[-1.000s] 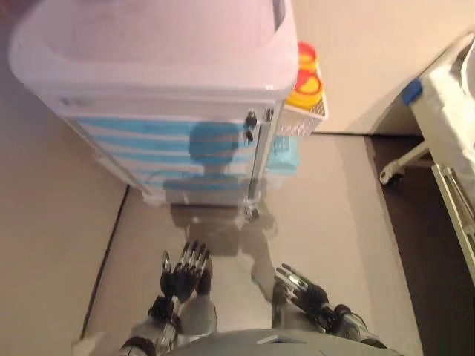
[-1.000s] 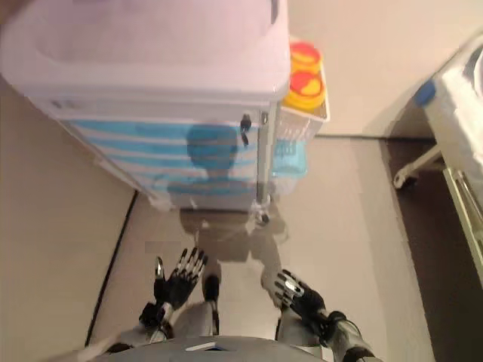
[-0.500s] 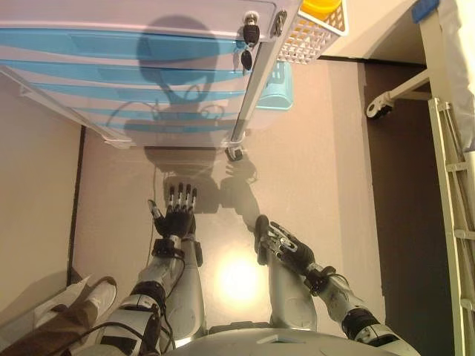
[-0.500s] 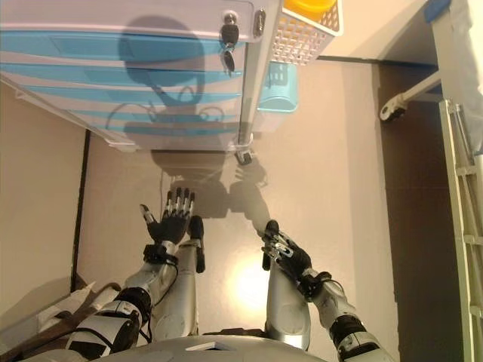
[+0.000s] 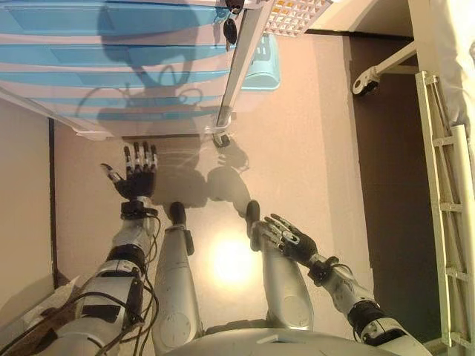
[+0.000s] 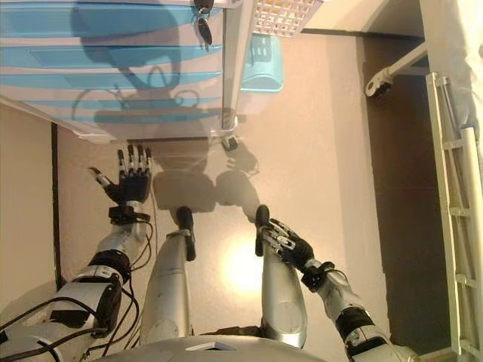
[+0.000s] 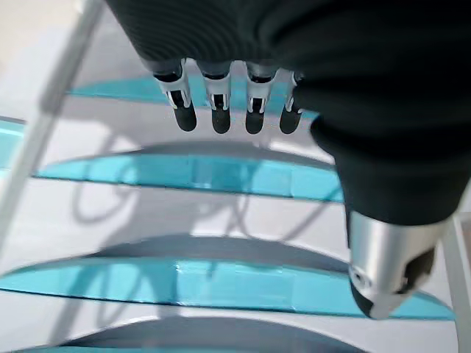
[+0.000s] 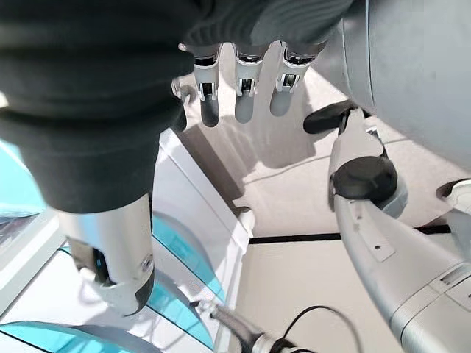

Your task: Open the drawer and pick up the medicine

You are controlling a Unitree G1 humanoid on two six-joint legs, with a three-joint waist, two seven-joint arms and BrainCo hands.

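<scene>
A white cabinet with several blue-handled drawers stands ahead, and every drawer front sits flush. No medicine shows in any view. My left hand is open, its straight fingers pointing at the cabinet's lowest part, a short way off and touching nothing. In the left wrist view its fingertips hover before the curved blue drawer handles. My right hand hangs open and relaxed lower on the right, far from the cabinet. Its fingers hold nothing.
Keys hang from the lock at the cabinet's right edge. A light blue basket and a white mesh basket hang on its right side. A white bed frame with a caster lines the right.
The camera has tipped down, so the cabinet sits higher in view. My left hand has reached forward and to the left toward the low drawers. The right hand has hardly moved.
</scene>
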